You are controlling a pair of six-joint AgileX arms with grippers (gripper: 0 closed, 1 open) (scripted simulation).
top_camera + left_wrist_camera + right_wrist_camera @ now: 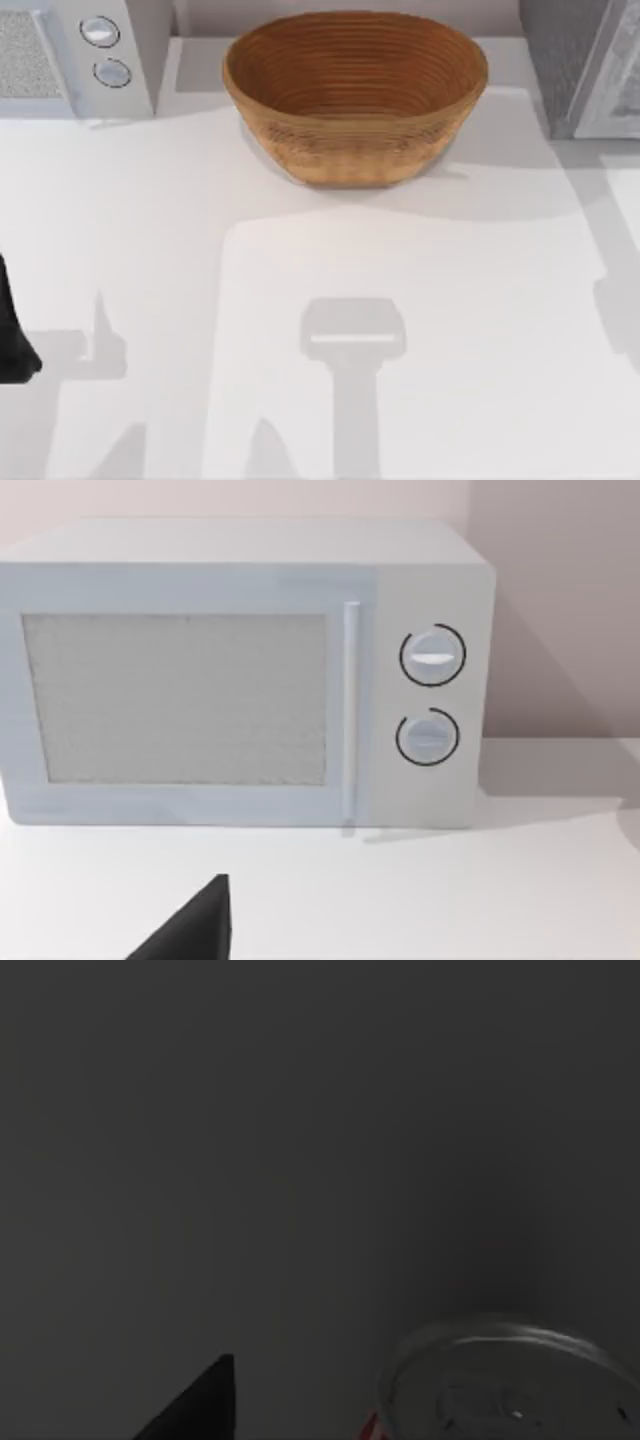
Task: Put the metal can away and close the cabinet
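In the dim right wrist view, the metal can [510,1385] shows its silver lid and a bit of red on its side, against a dark grey surface. A dark part of my right gripper [195,1410] sits beside the can, apart from it. The grey cabinet [565,60] stands at the table's back right corner in the top view, with a lighter panel [620,75] at its right. My left arm [12,335] is parked at the table's left edge. A dark part of its gripper [190,930] shows in the left wrist view.
A brown woven basket [355,95] stands at the back middle of the white table [300,300]. A white microwave [90,50] with two round knobs occupies the back left corner, and its closed door [180,700] faces the left wrist camera.
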